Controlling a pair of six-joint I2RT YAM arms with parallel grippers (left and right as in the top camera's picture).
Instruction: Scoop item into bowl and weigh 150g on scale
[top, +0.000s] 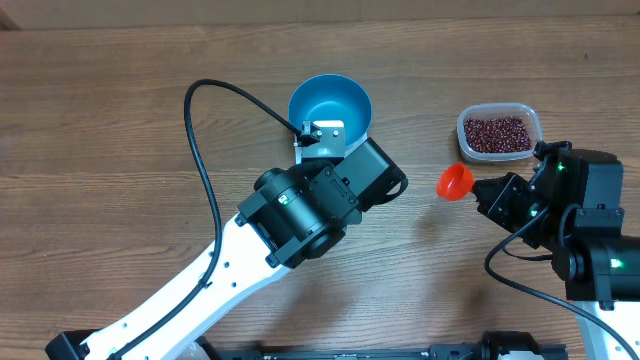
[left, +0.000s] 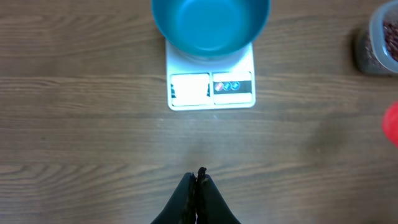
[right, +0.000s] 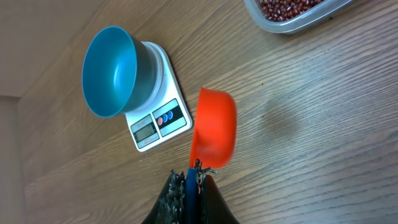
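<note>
Beans lie in a tub cut off in both wrist views.

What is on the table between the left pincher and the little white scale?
Nothing. In the left wrist view, only bare wooden table lies between the shut left gripper and the scale, which carries the blue bowl.

Overhead, the left arm hides most of the scale; its display digits are unreadable.
</note>
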